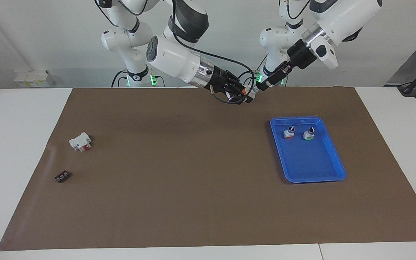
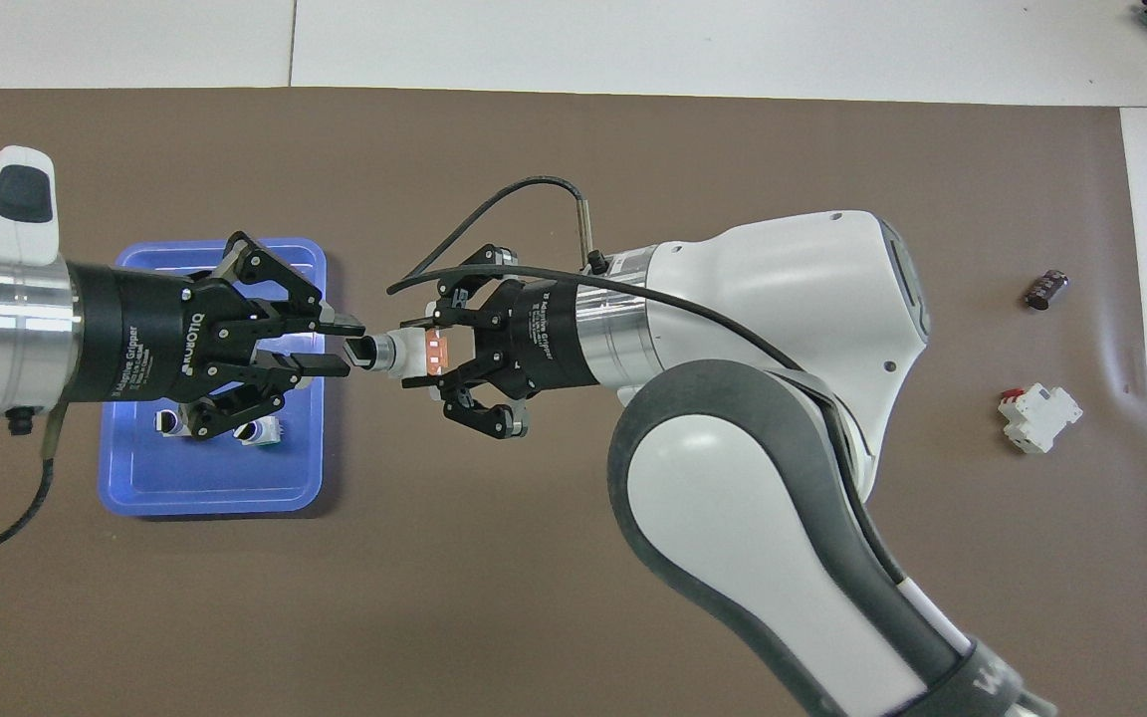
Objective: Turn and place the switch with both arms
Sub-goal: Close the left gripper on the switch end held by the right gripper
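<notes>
Switch gripped by right hand; left hand open around knob.

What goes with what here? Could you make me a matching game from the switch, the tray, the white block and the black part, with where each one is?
1. switch
2. tray
3. white block
4. black part

A. left arm's end of the table
B. right arm's end, farther from the robots
C. in the air, gripped by right gripper
D. right arm's end, nearer to the robots

Pairs: 1-C, 2-A, 3-D, 4-B
</notes>
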Robot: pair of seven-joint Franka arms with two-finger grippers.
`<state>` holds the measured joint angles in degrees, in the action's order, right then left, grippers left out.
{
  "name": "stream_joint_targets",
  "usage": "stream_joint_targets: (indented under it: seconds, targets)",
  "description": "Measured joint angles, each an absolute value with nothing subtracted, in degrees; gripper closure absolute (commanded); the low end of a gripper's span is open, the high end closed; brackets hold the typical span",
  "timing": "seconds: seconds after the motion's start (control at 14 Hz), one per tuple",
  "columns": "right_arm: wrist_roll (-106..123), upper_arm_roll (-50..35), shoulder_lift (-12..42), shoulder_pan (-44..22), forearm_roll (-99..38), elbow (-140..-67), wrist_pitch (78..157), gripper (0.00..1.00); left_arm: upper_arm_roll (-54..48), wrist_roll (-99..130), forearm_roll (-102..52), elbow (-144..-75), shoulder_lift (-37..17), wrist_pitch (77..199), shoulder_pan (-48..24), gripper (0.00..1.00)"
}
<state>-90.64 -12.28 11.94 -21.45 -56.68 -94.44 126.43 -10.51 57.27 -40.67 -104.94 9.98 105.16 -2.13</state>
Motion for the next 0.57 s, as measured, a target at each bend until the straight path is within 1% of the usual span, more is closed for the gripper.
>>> stream_joint_targets:
  seconds: [0.07,0.14,0.21,0.29,0.43,0.57]
  targets:
    - [-90.64,-12.28,11.94,-21.45,-56.68,-94.44,126.43,1.0,-10.51,57.27,-40.89,-105.01,10.01,105.44,-2.13,0.74]
    - [-90.64,-12.28,11.94,-21.45,-56.68,-94.44,126.43,1.0,-10.52,57.27,-41.27,-105.08,10.02,105.8,-2.13,0.75]
    - [-90.64,-12.28,11.94,-21.45,-56.68,-94.44,126.43,1.0,-10.52,57.27,-41.65,-105.16,10.03,106.24,-2.13,0.81]
    - [-90.64,-12.27,11.94,-21.44,-56.68,-94.44,126.44,1.0,-10.52,57.27,-41.79,-105.25,10.04,106.58,-2.13,0.84]
    - [-90.68,-12.19,11.94,-21.38,-56.68,-94.42,126.64,1.0,-10.51,57.27,-41.85,-105.54,10.13,106.77,-2.13,0.84]
    - [-90.68,-12.19,11.94,-21.41,-56.68,-94.44,126.63,1.0,-10.53,57.27,-41.87,-105.95,10.37,107.11,-2.15,0.83]
